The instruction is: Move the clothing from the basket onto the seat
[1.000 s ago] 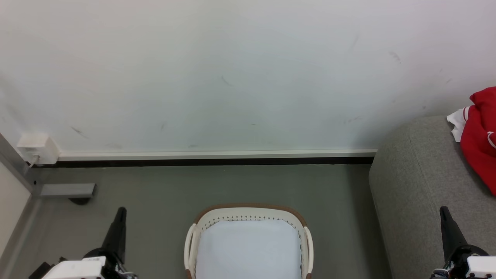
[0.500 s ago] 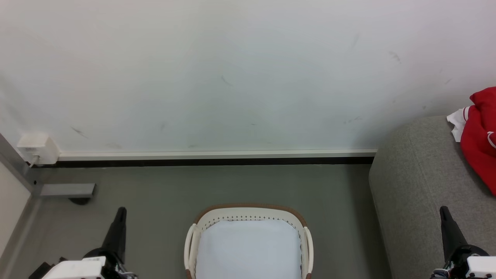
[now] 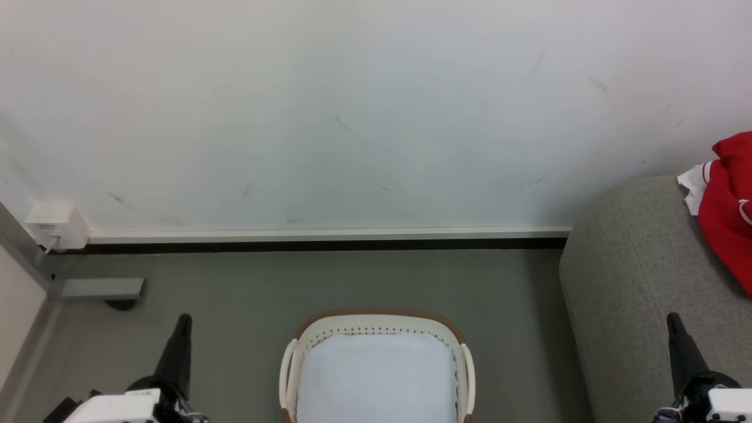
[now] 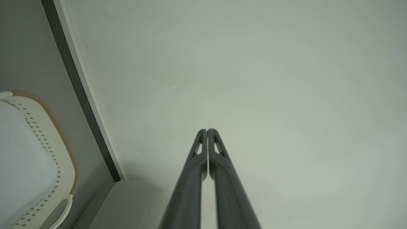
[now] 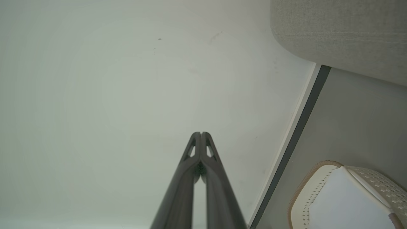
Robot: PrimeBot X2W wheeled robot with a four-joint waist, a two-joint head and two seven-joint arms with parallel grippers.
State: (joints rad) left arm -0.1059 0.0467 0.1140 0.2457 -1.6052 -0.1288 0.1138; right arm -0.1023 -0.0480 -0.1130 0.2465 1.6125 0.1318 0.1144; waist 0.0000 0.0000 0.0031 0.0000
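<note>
As both pairs of fingers were pressed together on nothing, we had our left gripper (image 3: 183,323) low at the left of the head view and our right gripper (image 3: 673,322) low at the right, each pointing toward the pale wall (image 3: 376,117). Between them, on the grey floor (image 3: 235,282), stood the basket (image 3: 376,314), well apart from either tip. Inside it we saw a flat white liner cloth (image 3: 376,376) and no red fabric, though its near end ran off the bottom of the head view. We judged the moving to be done, or nearly so, and the step in hand to be a resting check. To do it well, we would hold both arms wide of the brown rim, leave that cloth where it lay, and look down at the hidden near end of the basket before calling it empty. Right of the basket rose the seat (image 3: 634,276), grey and round-edged, and on top of it lay the clothing (image 3: 728,211): a rumpled red heap with thin white trim and a white fold poking out at its left side. The frame cut it off, so we could not tell how many garments it held.
</note>
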